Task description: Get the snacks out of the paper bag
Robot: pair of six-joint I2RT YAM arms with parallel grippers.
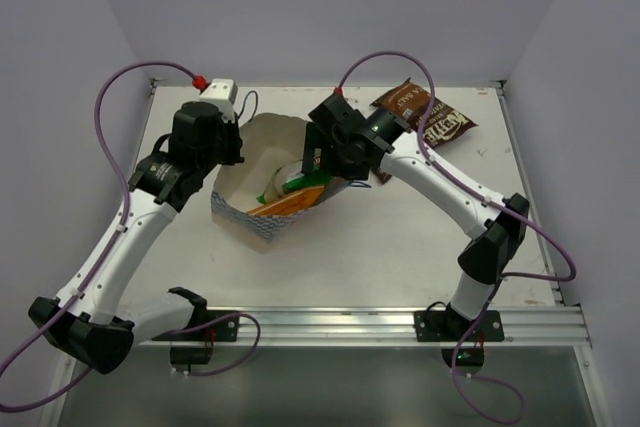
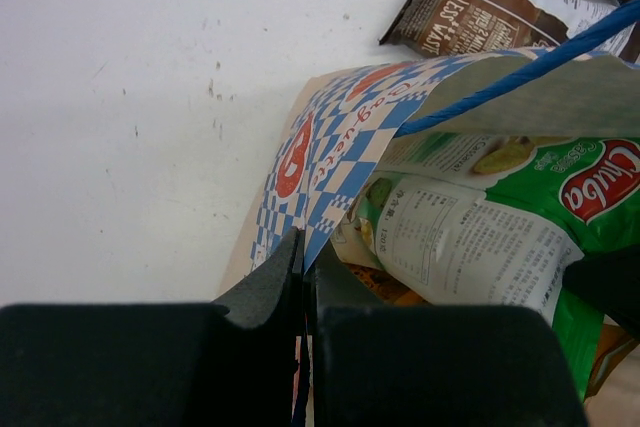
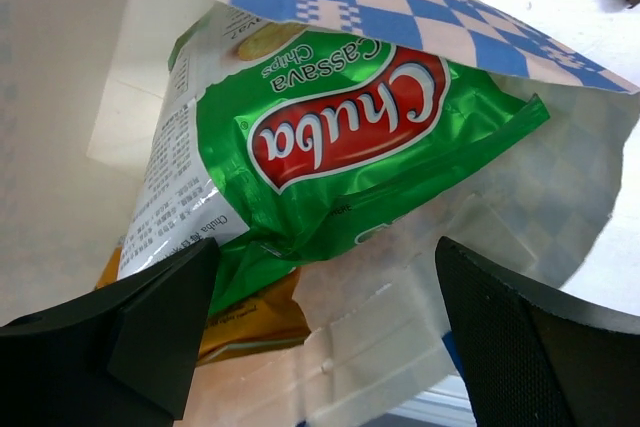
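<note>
Green packet is next out; right end effector at the bag mouth.
The bag (image 1: pixel 240 219) stands upright on the desk (image 1: pixel 400 257). To do this step well, advance until both fingers straddle only the green packet (image 3: pixel 330 147), clear of the bag paper and of the orange packet (image 3: pixel 250 322) beneath it, then close and draw straight out. The right end effector (image 3: pixel 325 267) gapes wide and holds nothing, with the green packet just ahead of it. The left end effector (image 2: pixel 303 267) is pinched shut on the bag's rim. Two brown packets (image 1: pixel 425 119) lie out on the desk behind the right end effector.
</note>
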